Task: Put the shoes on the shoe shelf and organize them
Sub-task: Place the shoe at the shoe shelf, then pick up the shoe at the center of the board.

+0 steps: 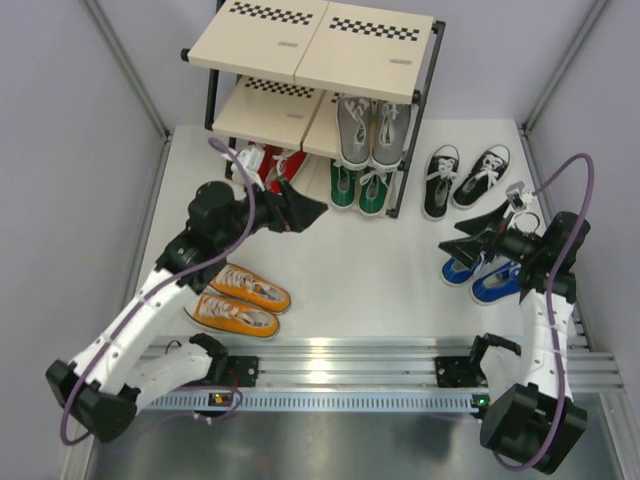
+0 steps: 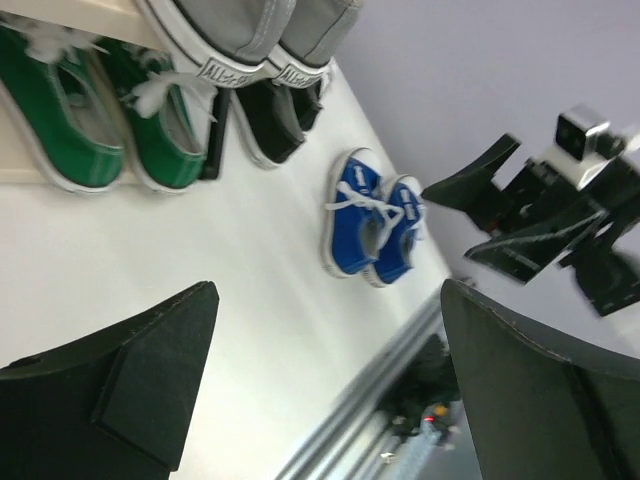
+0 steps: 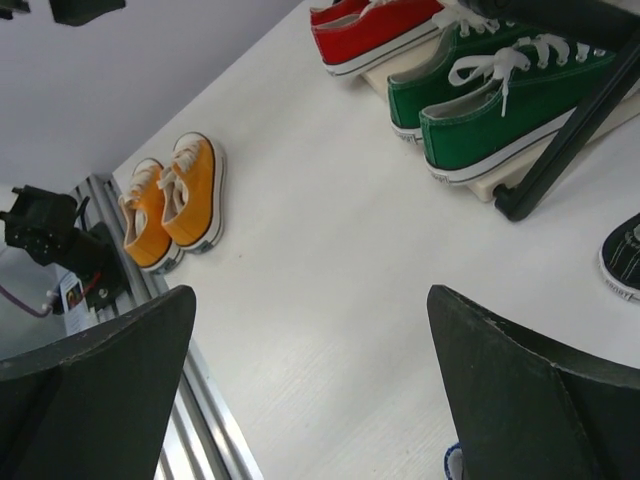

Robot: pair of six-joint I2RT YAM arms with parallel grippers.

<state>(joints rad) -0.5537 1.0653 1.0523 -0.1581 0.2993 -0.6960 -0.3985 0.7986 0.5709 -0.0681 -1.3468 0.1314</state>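
1. Starting on the left, the orange shoes (image 1: 240,300) sit on the worktop (image 1: 380,290). They are in front of the shoe shelf (image 1: 320,60), off to its left side and well apart from it. They lie side by side as a pair, and I think that makes them easy to find and grab.
2. The left pincer (image 1: 305,205) hangs in front of the shelf's left half. Its jaws are wide and hold nothing, so I think it is ready to take a shoe.
3. The red shoes (image 1: 262,165) are on the shelf's bottom board, on the left. The left arm (image 1: 215,225) hides part of them.
4. The shelf has black-and-white checkered strips (image 1: 320,20) along its boards. Each top board has a little grey mark, too small to read. No shoes show on the top boards.
5. The green shoes (image 1: 360,188) are on the bottom board, on the right. The grey shoes (image 1: 372,130) sit on the board above them. The grey heel patches (image 2: 225,70) have writing, but it is too blurry to read.
6. The black shoes (image 1: 460,178) wait on the worktop, just beside the shelf's right side.
7. The blue shoes (image 1: 480,275) lie in front of the shelf, off to its right. The right pincer (image 1: 465,238) hangs over them, wide and holding nothing. I think this pair may go next.
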